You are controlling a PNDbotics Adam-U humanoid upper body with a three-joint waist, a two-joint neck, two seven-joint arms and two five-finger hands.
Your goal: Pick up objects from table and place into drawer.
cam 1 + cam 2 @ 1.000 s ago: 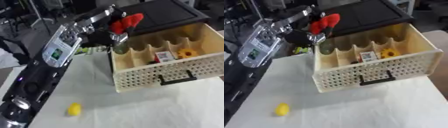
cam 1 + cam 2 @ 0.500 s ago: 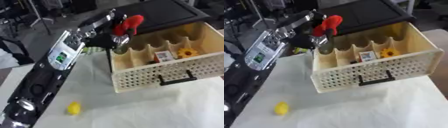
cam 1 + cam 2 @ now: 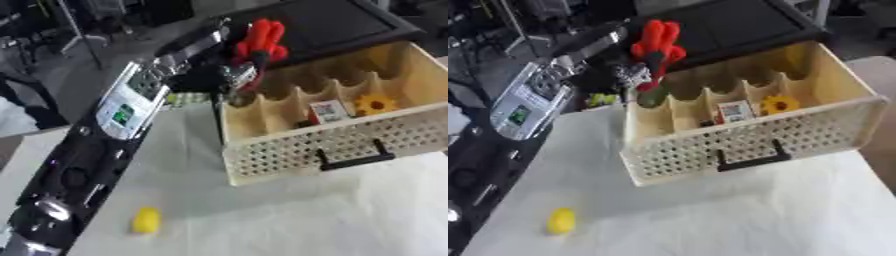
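My left arm reaches from the lower left up to the far left corner of the drawer (image 3: 350,150), a beige perforated box pulled open. My left hand (image 3: 229,76) is shut on a red thing (image 3: 260,40) that sticks up above the fingers. A dark green end (image 3: 651,96) shows below the hand, at the drawer's back left compartment. A small red-and-white box (image 3: 328,111) and a yellow flower-like thing (image 3: 374,105) lie inside the drawer. On the white tabletop at the lower left lies a small yellow thing (image 3: 146,220). My right hand shows in neither view.
A black cabinet top (image 3: 332,25) stands behind the drawer. A yellow-green thing (image 3: 188,98) lies on the table just left of the drawer, under my arm. The white table (image 3: 332,215) stretches in front of the drawer. Dark clutter fills the far left.
My left hand stays over the drawer's back left corner with the red thing in it. My forearm has shifted only slightly.
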